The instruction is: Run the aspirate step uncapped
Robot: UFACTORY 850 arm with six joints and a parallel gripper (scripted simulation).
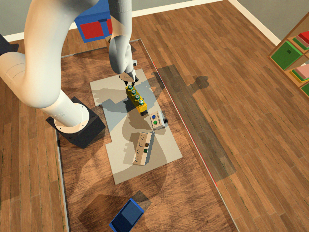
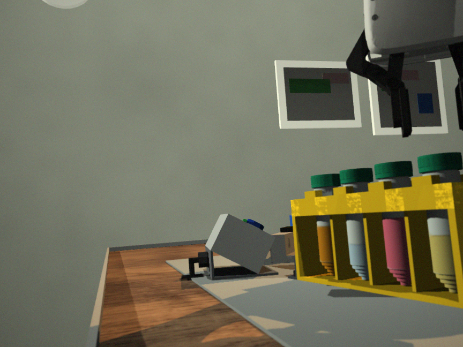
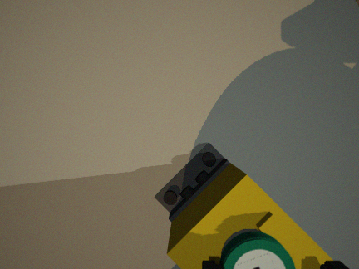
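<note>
The tool [image 2: 430,123] hung above the tube 1 end of the yellow decapping station [image 1: 136,100], fingers partly spread and gripping nothing. All four green caps sat on their tubes; the tube 1 cap [image 2: 439,161] stood directly below the tool, apart from it. The key housing [image 1: 157,120] and the cap tray [image 1: 142,148] lay further along the mat [image 1: 159,152] on the worktop [image 1: 82,174].

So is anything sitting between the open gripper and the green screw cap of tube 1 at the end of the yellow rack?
Nothing visible does. The gripper hangs part-open and holds nothing, above the green screw cap of tube 1 in the yellow rack, with only air below its fingers.
</note>
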